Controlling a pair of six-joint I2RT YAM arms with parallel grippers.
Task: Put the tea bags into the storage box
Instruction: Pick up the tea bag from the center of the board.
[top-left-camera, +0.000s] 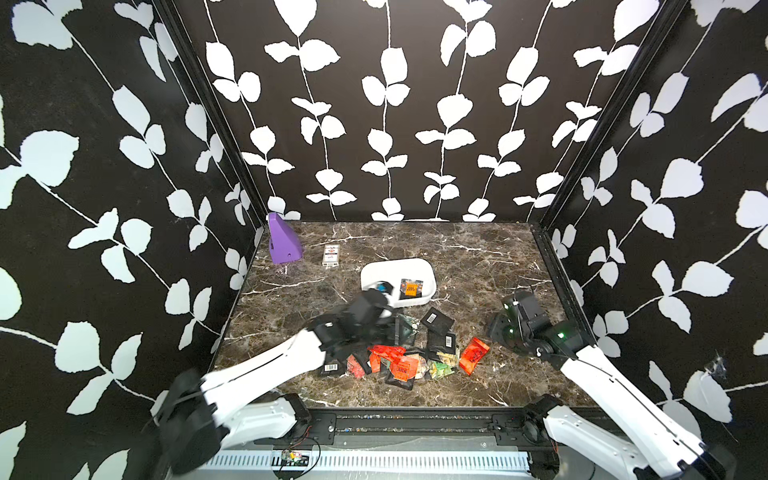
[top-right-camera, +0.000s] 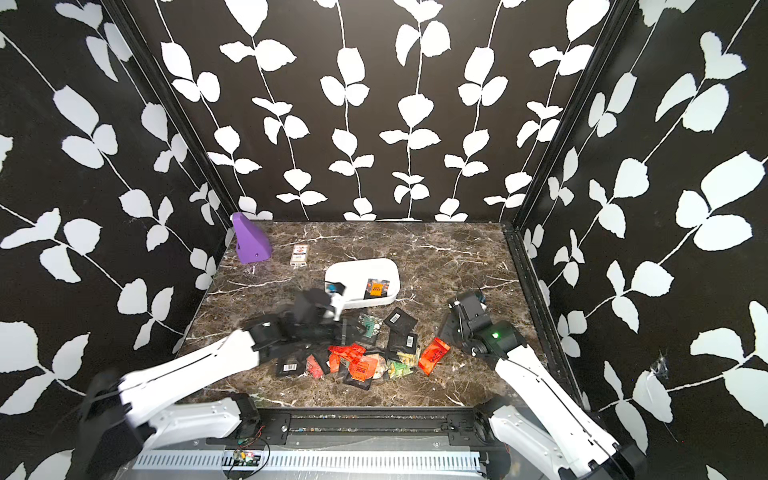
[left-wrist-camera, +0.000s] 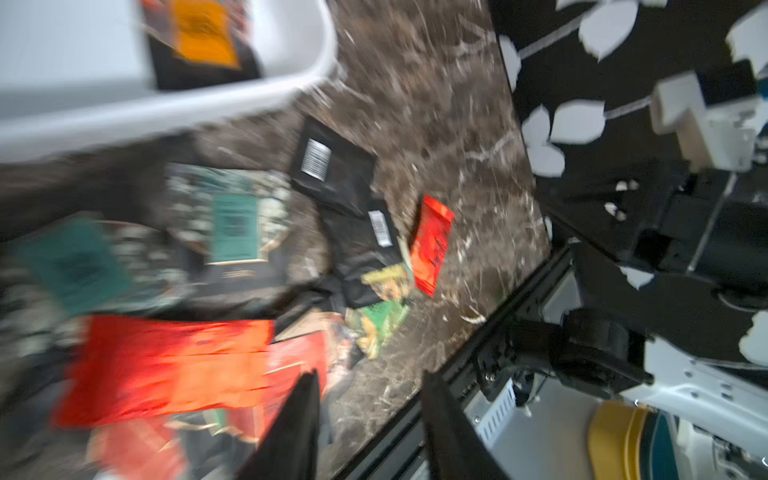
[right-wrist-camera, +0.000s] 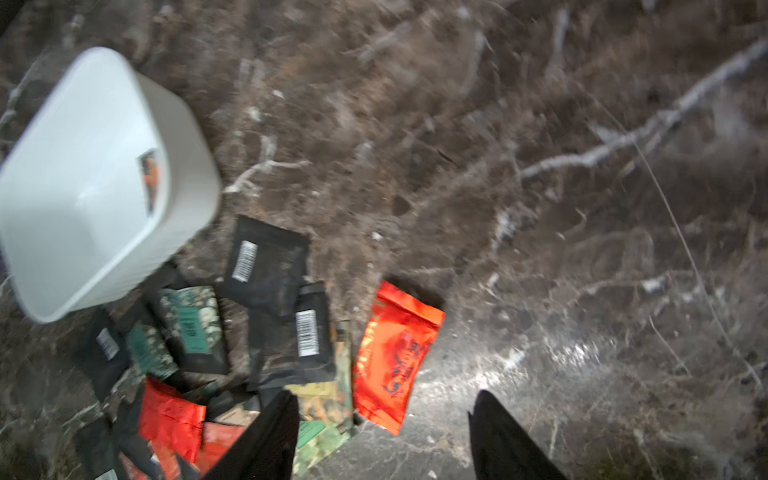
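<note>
The tea bags lie in a loose pile (top-left-camera: 399, 361) near the table's front: black ones with barcodes (right-wrist-camera: 266, 266), red (left-wrist-camera: 166, 365), green (left-wrist-camera: 232, 220). One red sachet (top-left-camera: 473, 355) lies apart at the pile's right. Behind the pile stands the white storage box (top-left-camera: 415, 266), with one black sachet with an orange label (top-left-camera: 411, 287) in it. My left gripper (top-left-camera: 399, 328) hangs blurred over the pile's back left, just in front of the box, jaws apart and empty (left-wrist-camera: 370, 386). Right of the red sachet, my right gripper (top-left-camera: 500, 330) is open and empty (right-wrist-camera: 382, 432).
A purple wedge block (top-left-camera: 283, 243) stands in the back left corner. A small white packet (top-left-camera: 331, 254) lies beside it. Patterned walls close in three sides. A black rail (top-left-camera: 415, 424) runs along the table's front edge.
</note>
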